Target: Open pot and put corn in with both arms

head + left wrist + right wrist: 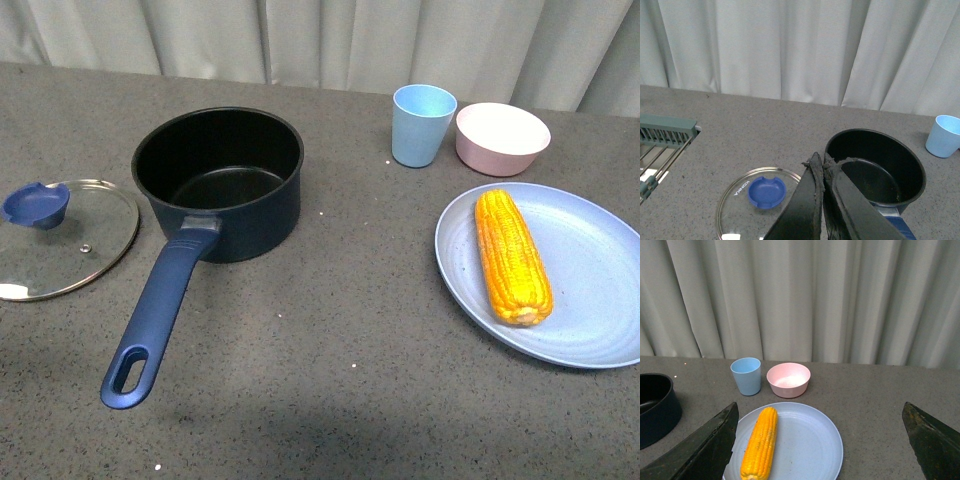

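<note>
The navy pot [218, 182] stands open on the grey table, its black inside empty, its long blue handle [158, 315] pointing toward me. Its glass lid [62, 240] with the blue knob [36, 204] lies flat on the table to the pot's left. The corn [512, 255] lies on a light blue plate [590, 285] at the right. Neither arm shows in the front view. My left gripper [818, 161] is shut and empty, above the table between lid [760, 200] and pot [875, 167]. My right gripper [820, 425] is wide open above the plate [805, 440], the corn [760, 442] near its one finger.
A light blue cup [422, 124] and a pink bowl [502, 138] stand behind the plate. A grey dish rack [665, 135] shows at the table's far left in the left wrist view. A curtain hangs behind the table.
</note>
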### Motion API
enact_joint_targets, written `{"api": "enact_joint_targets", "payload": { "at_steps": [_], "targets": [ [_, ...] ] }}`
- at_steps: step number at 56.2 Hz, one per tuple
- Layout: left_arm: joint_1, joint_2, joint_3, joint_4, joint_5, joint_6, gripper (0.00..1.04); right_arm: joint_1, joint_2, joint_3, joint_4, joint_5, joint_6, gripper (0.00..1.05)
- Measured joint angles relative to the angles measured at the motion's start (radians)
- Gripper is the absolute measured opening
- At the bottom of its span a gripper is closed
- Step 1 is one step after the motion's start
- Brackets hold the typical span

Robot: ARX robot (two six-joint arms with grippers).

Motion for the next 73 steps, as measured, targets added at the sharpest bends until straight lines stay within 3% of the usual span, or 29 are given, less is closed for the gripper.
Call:
{"api": "enact_joint_targets", "payload": {
  "at_steps": [38,73],
  "targets": [
    [-0.001,-0.559,-0.055,-0.472,-0.002,0.001,0.04,0.000,0.000,0.000,0.000,0.000,0.000,0.96],
    [-0.001,-0.807,-0.055,-0.713,-0.002,0.001,0.04,0.000,0.000,0.000,0.000,0.000,0.000,0.96]
  ]
}}
